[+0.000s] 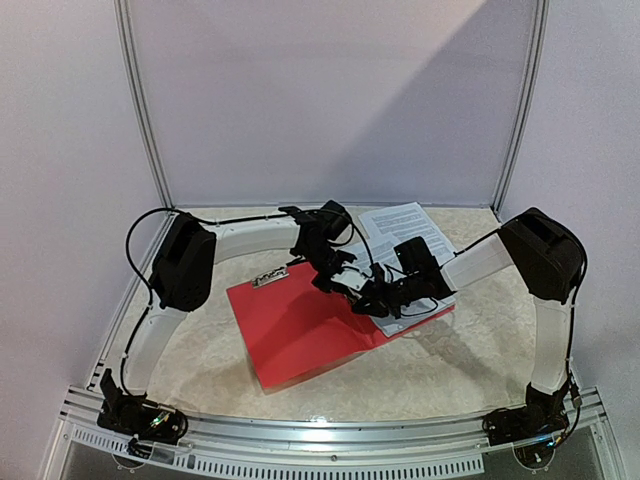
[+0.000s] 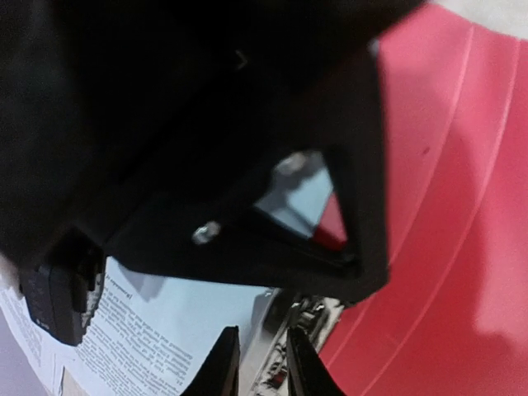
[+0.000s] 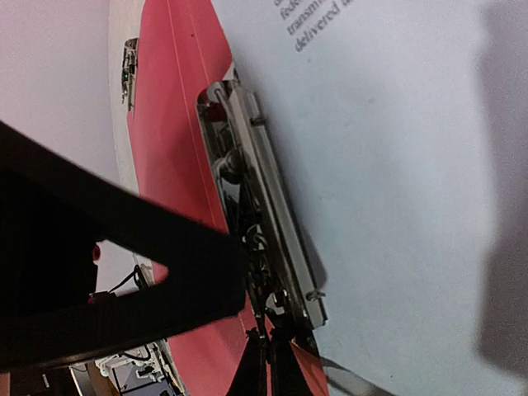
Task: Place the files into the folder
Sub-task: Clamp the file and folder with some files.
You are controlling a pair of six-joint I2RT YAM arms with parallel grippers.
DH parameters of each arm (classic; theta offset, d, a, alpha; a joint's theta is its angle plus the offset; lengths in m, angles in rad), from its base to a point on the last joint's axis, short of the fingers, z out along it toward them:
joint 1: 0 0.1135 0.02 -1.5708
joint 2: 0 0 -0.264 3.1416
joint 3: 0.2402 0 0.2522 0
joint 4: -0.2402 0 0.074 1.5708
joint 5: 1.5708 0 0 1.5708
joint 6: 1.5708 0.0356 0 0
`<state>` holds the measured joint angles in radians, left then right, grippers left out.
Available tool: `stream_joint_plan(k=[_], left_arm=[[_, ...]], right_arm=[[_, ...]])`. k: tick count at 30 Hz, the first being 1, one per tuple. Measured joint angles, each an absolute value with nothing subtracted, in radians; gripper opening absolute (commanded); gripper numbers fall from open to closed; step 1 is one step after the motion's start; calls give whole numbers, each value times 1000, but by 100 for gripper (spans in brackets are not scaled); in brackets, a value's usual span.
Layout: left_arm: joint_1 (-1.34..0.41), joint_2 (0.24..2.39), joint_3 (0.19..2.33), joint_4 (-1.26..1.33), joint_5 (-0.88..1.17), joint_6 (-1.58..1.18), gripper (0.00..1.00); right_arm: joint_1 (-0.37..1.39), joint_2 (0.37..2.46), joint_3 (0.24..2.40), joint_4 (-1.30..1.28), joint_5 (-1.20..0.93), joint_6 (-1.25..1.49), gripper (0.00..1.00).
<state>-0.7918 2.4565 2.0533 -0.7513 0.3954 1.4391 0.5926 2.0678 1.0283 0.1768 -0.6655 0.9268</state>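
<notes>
Starting nearest the arm bases: the folder (image 1: pixel 290 340) lies open on the table (image 1: pixel 480 350), and both pincers meet over its right-hand part. On the right gripper (image 3: pixel 268 367) the fingers are squeezed together, tips right at the near end of the silver clip (image 3: pixel 264 223) inside the folder. The left gripper (image 2: pixel 262 367) shows only a narrow gap with bits of clip metal in it. That view is dark and crowded though, so I can't tell if it's actually pinching anything.

The right wrist view shows a white sheet lying just beside the clip, which the arms hide from overhead. The overhead view shows the files (image 1: pixel 405 225) spread past the folder toward the back wall, plus a second small clip (image 1: pixel 270 277) at the folder's far-left corner. From the left wrist, the right gripper's black body blocks most of the frame
</notes>
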Motion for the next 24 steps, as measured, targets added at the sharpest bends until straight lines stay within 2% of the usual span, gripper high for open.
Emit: stream_joint_plan(k=[5,17,24], left_arm=[[-791,2514,2165,-834,353,1443,17],[-786,2513,2172,-889,392,1539,23],[-763,2512,2174,-1050,427,1580,26]], right_arm=[[592,2067,1028,179,-665,926,1],[592,2067,1027,179,-665,927,1],[592,2067,1027,179,-665,927,1]])
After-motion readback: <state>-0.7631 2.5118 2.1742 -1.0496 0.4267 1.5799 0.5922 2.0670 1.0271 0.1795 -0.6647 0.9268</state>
